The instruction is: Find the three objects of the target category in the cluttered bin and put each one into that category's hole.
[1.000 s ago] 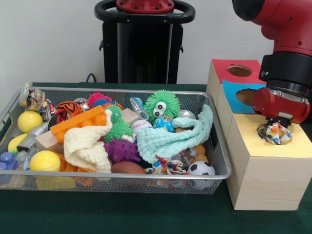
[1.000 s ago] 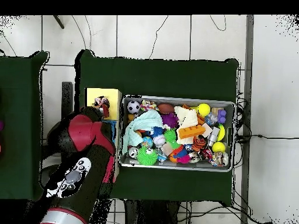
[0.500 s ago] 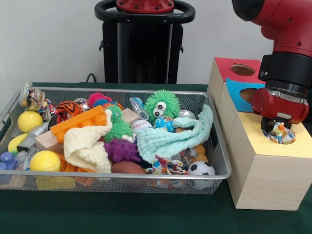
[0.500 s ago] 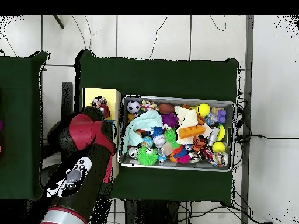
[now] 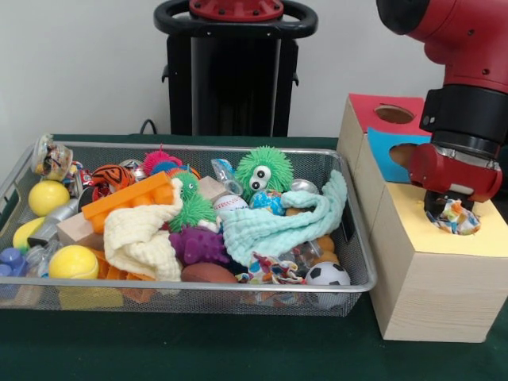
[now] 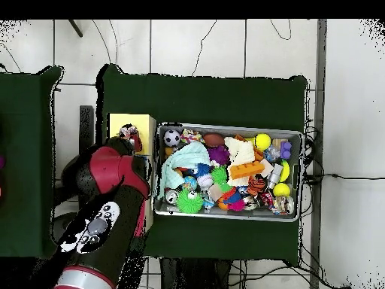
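Wire bin (image 5: 349, 238) crammed with toys sits at nine o'clock on the green tabletop (image 5: 198, 349); the yellow-topped box (image 5: 432, 270) stands at three o'clock; there the end effector (image 5: 449, 214) releases a patterned cloth bundle (image 5: 452, 217) over its hole.

— Claw (image 5: 451, 208) parted or closed? 
— Parted; tips buried behind the patterned cloth (image 5: 452, 217). 
— Yellow hole? 
— Covered by that cloth. 
— Upper arm (image 5: 456, 32)? 
— Cut off by the top and right edges. 
— Blue box (image 6: 140, 162) overhead? 
— Mostly hidden under the arm.
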`<state>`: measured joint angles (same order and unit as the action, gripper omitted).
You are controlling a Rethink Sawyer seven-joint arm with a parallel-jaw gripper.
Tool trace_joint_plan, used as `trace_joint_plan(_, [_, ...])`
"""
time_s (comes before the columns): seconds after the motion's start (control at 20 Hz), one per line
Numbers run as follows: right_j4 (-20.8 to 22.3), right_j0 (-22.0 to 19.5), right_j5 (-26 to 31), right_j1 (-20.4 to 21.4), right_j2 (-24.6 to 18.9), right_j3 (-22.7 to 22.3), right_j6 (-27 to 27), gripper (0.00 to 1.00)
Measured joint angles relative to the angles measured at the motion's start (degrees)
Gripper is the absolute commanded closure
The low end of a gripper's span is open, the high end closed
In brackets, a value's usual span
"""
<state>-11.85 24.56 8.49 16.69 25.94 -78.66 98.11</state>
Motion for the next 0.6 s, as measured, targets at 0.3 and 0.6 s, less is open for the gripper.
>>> trace_joint_plan(0.3, [0.4,-2.7,0.4,1.8,-3.0,-1.2,0.0,0.00])
trace_joint_plan(0.6, [2.3,-6.2,0.4,4.6,-7.6,-3.2,0.0,0.00])
